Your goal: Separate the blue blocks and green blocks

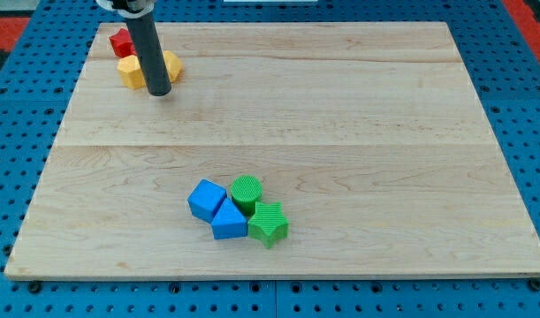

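Note:
Two blue blocks sit low on the board, left of centre: a blue cube [205, 199] and a blue wedge-like block [228, 220] touching it on its lower right. A green cylinder [246, 191] touches the wedge from above right, and a green star-shaped block [269, 223] touches the wedge on its right. All four form one tight cluster. My tip [160, 90] is far off at the view's top left, well above the cluster, and touches none of the blue or green blocks.
At the view's top left, next to the rod, are a red block [121, 41], a yellow block [132, 71] on the rod's left and another yellow block [171, 64] on its right. The wooden board [384, 132] lies on a blue pegboard.

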